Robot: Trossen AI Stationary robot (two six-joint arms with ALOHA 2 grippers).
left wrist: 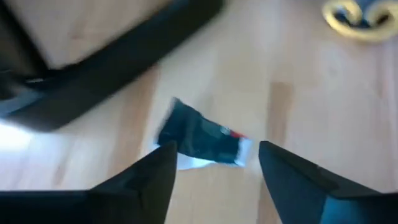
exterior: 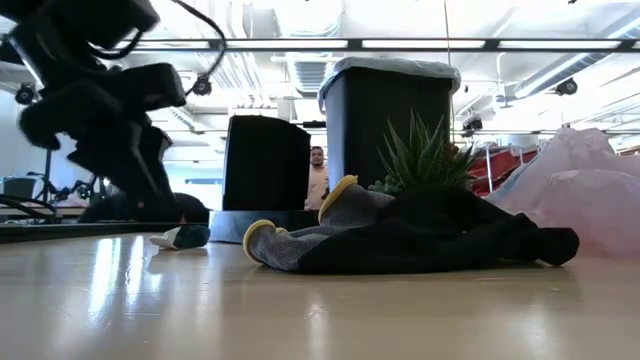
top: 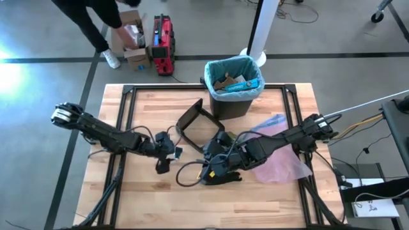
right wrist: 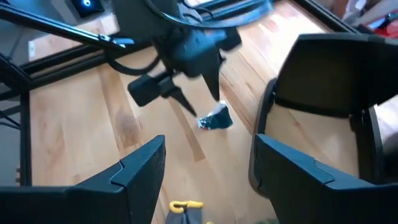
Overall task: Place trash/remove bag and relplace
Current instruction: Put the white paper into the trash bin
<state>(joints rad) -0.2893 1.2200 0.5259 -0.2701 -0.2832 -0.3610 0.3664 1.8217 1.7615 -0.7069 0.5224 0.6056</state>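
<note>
A small dark-and-white wrapper (left wrist: 202,143), a piece of the trash, lies flat on the wooden table (top: 140,198). My left gripper (left wrist: 214,158) is open just above it, one finger on either side; the right wrist view shows the wrapper (right wrist: 216,118) under those fingertips. My right gripper (right wrist: 205,168) is open and empty, hovering over the black-and-yellow glove (top: 220,174) at mid-table. The black bin (top: 233,96) stands at the far edge, lined with the teal bag (top: 246,64) and holding brown paper (top: 225,82).
A black bin lid (top: 197,122) stands on the table between the arms and the bin. A pink plastic bag (top: 281,156) lies at the right. A green plant tuft (exterior: 425,155) sits by the glove. A person (top: 96,19) stands beyond the table's far left corner.
</note>
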